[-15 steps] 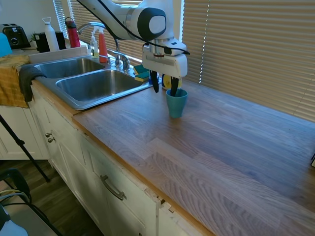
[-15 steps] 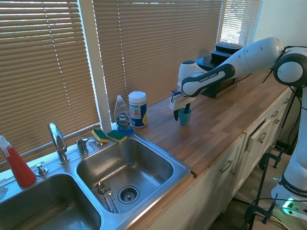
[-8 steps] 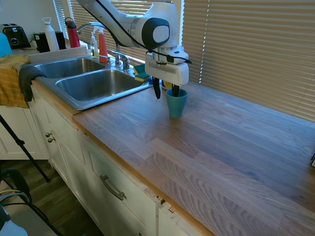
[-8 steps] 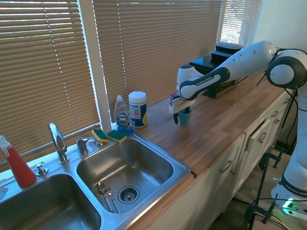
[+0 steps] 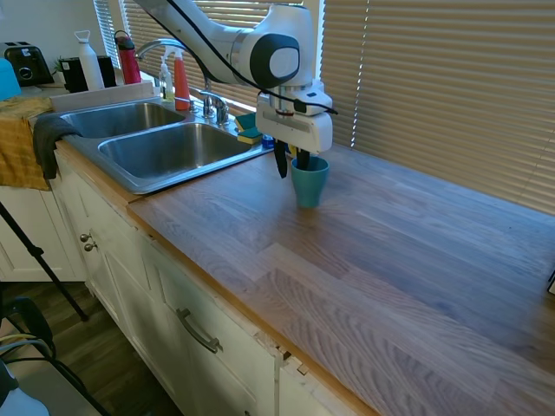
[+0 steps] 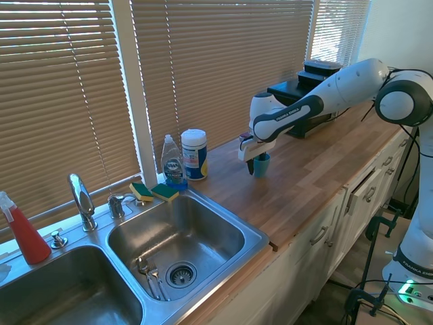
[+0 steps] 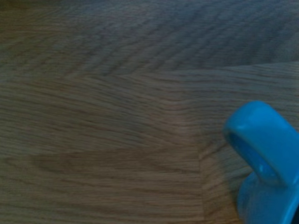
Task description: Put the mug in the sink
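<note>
Mug (image 5: pixel 310 180): blue, upright on the wooden counter (image 5: pixel 390 251), just beside the sink (image 5: pixel 165 147); its handle shows in the wrist view. Gripper (image 5: pixel 291 161): lowered over the mug, one finger inside the rim and one outside, straddling the wall; firm contact cannot be told.

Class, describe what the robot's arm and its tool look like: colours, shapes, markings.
The arm is glossy white with rounded segments, dark grey joint bands, a round grey cap, and small dark lettering along one link. The tool has a boxy white body with two slim black fingers.
</note>
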Tool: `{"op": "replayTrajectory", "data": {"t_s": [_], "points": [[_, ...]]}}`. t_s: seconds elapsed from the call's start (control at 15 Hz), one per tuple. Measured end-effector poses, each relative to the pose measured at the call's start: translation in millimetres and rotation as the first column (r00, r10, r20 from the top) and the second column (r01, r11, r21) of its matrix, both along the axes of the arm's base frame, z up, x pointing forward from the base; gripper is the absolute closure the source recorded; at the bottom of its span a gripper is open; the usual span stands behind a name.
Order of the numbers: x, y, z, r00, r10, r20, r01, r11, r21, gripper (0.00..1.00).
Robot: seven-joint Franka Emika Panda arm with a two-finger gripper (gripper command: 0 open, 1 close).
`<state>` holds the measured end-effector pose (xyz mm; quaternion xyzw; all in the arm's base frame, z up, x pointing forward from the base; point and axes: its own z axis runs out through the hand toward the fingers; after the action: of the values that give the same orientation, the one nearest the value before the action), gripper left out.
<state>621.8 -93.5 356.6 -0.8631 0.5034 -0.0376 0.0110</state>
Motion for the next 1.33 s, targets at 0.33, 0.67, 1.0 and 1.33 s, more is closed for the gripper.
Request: {"op": "replayTrajectory", "data": {"t_s": [0.33,0.67,1.0,1.33], "points": [[0,0,-3,1.0,0.012,-0.004,-0.012,1.0,0.007,1.0],[3,-2,5,1.0,0.011,0.012,-0.011,1.0,0.006,1.0],[4,29,40,0.996,0.066,0.053,-0.065,0.998,-0.021,1.0],[1,154,99,0.981,0.164,0.104,-0.154,0.984,-0.093,1.0]]}}
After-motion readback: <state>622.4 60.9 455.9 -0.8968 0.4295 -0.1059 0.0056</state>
